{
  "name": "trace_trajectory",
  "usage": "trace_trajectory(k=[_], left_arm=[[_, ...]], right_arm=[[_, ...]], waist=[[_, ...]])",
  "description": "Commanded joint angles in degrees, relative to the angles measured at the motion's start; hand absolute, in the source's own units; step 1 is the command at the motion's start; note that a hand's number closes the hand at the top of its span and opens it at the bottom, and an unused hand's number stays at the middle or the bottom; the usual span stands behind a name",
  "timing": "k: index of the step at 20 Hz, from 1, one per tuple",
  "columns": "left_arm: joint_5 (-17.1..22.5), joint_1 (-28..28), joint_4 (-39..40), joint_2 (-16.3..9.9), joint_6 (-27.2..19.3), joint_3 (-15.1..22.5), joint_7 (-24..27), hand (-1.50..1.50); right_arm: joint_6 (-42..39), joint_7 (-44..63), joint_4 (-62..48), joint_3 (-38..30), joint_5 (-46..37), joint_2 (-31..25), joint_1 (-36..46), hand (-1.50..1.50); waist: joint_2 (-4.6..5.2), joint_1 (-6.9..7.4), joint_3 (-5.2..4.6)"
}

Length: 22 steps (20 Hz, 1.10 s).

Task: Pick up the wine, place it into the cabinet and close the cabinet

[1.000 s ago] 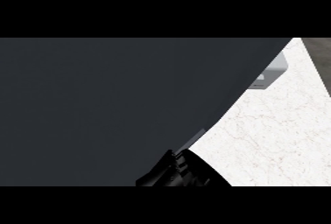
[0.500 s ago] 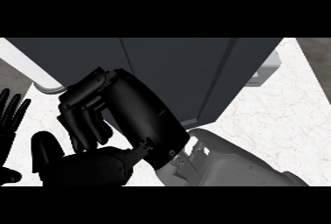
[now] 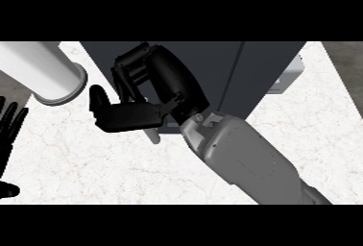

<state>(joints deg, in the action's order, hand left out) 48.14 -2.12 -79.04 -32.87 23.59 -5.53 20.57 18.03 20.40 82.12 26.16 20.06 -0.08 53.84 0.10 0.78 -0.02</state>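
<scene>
Right hand: we see it at the upper centre of the frame (image 3: 152,91), its grey forearm (image 3: 241,158) rising from the lower right; the fingers are bent and curled in front of the dark cabinet, the thumb sticking out to the left, and nothing shows inside the grasp.
Left hand: at the left edge (image 3: 10,129), fingers straight and pointing up — resting, apart from everything else.
Cabinet: a dark panelled body (image 3: 241,72) fills the upper centre and right of the frame; we cannot tell whether its door is fully closed.
Wine: we cannot make out a bottle anywhere — we cannot say where it is.
White cylinder: upper left (image 3: 42,72), standing upright on the counter, just left of the right hand's thumb.
Counter: white marbled top (image 3: 92,168) across the lower half.
</scene>
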Motion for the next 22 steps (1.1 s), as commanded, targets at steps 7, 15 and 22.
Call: trace_trajectory(k=[7, 15, 22], left_arm=[[-1.1, 0.4, 1.1, 1.2, 2.3, -2.4, -1.5, -1.50], [-1.5, 1.9, 1.1, 1.4, 3.3, -2.4, -1.7, -1.50], [-0.1, 2.3, -0.8, 0.9, 3.2, -2.3, -4.3, -1.50]], right_arm=[[-10.0, -5.9, -14.7, -9.1, -1.8, -1.8, 3.6, 1.50], [-14.5, -11.9, -20.6, -11.9, -1.3, -5.3, 3.5, 1.50], [-14.0, -15.8, -23.4, -11.3, -3.0, -3.4, 2.5, 1.50]], waist=[[0.04, 0.02, 0.01], [0.39, 0.12, -0.03], [0.39, 0.39, -0.01]])
